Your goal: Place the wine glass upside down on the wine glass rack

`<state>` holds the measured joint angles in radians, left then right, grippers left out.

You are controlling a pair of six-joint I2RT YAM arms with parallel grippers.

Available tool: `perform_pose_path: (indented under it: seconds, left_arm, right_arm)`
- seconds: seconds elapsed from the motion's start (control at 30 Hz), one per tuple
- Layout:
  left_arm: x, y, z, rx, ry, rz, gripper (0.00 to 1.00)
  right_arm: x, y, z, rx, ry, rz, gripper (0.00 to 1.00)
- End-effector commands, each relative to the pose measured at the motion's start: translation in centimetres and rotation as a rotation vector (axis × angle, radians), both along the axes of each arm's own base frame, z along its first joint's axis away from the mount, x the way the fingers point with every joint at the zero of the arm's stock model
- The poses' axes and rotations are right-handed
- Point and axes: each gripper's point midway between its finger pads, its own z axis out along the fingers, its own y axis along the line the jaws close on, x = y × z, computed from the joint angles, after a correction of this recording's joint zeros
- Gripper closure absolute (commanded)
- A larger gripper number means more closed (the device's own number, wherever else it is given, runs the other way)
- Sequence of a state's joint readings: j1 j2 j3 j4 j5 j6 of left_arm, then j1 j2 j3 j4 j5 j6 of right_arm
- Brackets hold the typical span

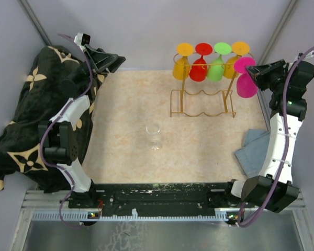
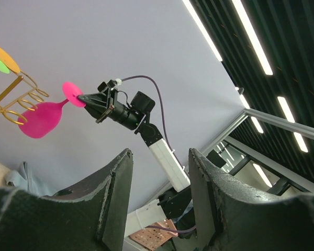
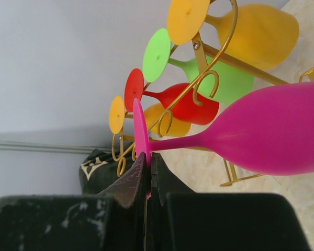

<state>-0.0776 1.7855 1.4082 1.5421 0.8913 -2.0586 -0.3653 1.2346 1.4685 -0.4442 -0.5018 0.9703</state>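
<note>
The gold wire wine glass rack (image 1: pixel 201 102) stands at the back right of the table. Several coloured glasses hang upside down on it: orange (image 1: pixel 182 65), red (image 1: pixel 199 67), green (image 1: pixel 216 67) and another orange. My right gripper (image 1: pixel 255 72) is shut on the round foot of a magenta wine glass (image 1: pixel 246 81), held upside down just right of the rack's right end; it also shows in the right wrist view (image 3: pixel 272 128). My left gripper (image 1: pixel 118 60) is open and empty, raised at the back left. A clear wine glass (image 1: pixel 154 135) stands upright mid-table.
A black patterned cloth (image 1: pixel 26 115) covers the left side under the left arm. A grey-blue cloth (image 1: pixel 254 149) lies at the right edge near the right arm. Metal frame posts rise at both back corners.
</note>
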Motion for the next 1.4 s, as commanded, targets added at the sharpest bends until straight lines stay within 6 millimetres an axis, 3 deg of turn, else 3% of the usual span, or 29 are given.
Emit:
perform_pose_path:
  seconds: [0.0,0.6,1.37]
  left_arm:
    - [-5.0,0.4,1.4,-0.021,-0.231,-0.033,0.47]
    - [-4.7,0.4,1.3,-0.017,-0.233,-0.029,0.47]
    - [-4.3,0.0,1.4,0.006,-0.236,-0.009,0.47]
  right_arm:
    - [0.6,-0.1,2.0,-0.003,-0.092,0.017,1.0]
    - [3.2,-1.7,0.6,0.038,-0.101,0.005,1.0]
    - [6.3,-2.2,-1.2,0.115,-0.106,0.051,1.0]
